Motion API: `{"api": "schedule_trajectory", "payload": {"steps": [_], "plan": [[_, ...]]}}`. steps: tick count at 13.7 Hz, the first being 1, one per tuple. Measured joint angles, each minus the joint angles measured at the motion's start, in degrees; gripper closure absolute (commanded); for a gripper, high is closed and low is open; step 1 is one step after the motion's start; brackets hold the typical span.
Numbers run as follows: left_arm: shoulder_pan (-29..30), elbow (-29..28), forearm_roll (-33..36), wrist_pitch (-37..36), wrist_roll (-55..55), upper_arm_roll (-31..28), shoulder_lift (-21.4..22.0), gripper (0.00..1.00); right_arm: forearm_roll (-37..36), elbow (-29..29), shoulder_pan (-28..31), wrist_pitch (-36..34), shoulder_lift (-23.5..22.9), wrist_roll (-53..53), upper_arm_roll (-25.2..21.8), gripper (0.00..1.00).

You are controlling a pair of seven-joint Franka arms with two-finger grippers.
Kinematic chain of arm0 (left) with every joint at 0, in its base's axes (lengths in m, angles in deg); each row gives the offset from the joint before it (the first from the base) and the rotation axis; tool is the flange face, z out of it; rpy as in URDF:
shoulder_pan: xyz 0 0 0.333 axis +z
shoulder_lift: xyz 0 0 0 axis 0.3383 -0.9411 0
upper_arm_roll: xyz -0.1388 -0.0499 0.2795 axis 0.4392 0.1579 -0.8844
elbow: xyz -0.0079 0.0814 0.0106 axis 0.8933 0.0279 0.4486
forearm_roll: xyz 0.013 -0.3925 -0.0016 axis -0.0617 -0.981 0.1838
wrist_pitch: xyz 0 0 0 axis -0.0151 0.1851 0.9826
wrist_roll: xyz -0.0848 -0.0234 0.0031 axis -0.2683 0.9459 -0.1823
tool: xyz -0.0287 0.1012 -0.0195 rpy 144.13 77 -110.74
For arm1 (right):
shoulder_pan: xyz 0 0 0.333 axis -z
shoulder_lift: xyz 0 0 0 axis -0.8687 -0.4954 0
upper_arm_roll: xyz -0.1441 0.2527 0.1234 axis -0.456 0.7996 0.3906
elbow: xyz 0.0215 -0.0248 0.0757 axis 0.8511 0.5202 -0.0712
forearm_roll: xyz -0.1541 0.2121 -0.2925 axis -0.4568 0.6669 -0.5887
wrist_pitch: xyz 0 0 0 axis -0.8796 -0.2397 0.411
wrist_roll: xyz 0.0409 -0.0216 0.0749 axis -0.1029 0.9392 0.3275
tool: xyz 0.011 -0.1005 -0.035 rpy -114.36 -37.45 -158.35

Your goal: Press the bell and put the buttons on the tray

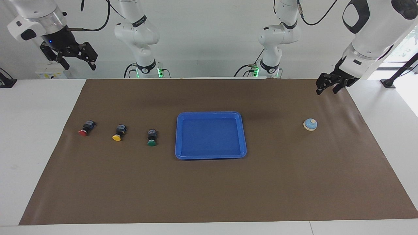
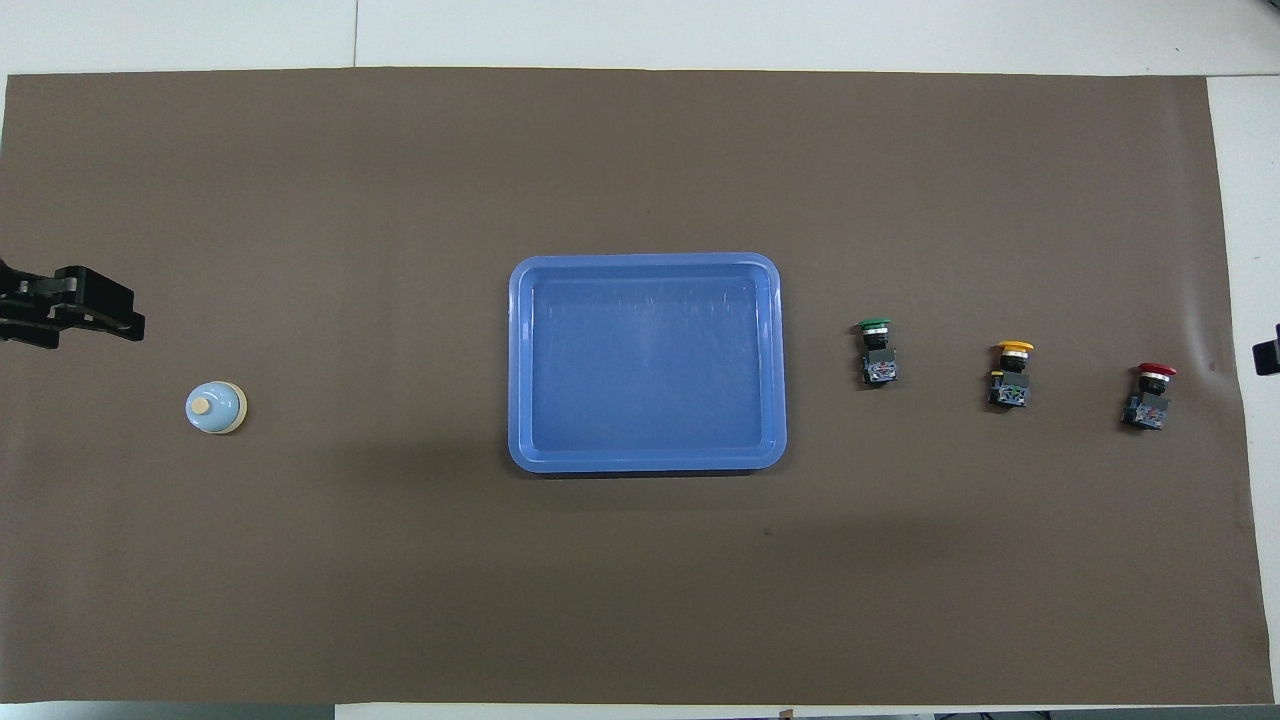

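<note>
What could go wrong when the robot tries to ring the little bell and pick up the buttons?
The bell is small, with a tiny knob, and the left pincer hangs off to one side of it, so a push could land off-centre and slide it. The red button, yellow button and green button lie on their sides, so they might roll or twist when pinched. The tray has a raised rim that a low-carried button could bump.
</note>
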Motion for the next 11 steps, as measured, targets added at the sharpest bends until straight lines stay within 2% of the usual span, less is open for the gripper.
{"api": "schedule_trajectory", "payload": {"steps": [5, 11], "plan": [[5.5, -11.2, 0.0, 7.9, 0.9, -0.2, 2.1, 1.0, 0.0, 0.0, 0.0, 0.0, 0.1, 0.0, 0.0, 0.0], [6.2, -24.6, 0.0, 19.8, 2.3, 0.0, 2.7, 1.0, 0.0, 0.0, 0.0, 0.0, 0.3, 0.0, 0.1, 0.0]]}}
